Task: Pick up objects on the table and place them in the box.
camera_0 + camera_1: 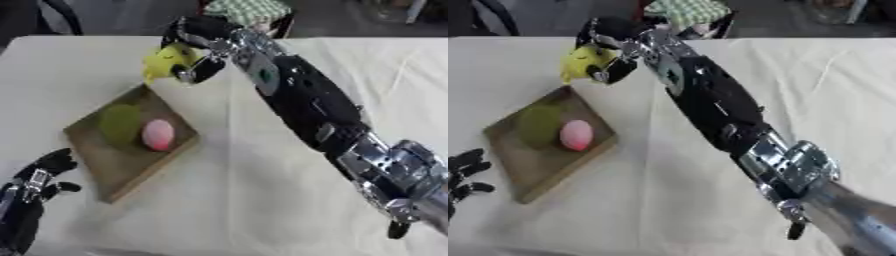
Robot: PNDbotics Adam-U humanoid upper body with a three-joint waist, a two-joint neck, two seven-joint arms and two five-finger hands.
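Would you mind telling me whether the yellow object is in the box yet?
Not yet. The right hand holds the yellow object above the table beyond the box's far corner; only a green and a pink object lie inside.

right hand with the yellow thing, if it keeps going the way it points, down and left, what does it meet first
Most likely the box: the right hand, curled round the yellow object, hangs beside its far corner. Past that lie the green object and pink object. Height above the box is unclear.

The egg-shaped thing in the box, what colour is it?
Pink egg-shaped thing; left eye view.
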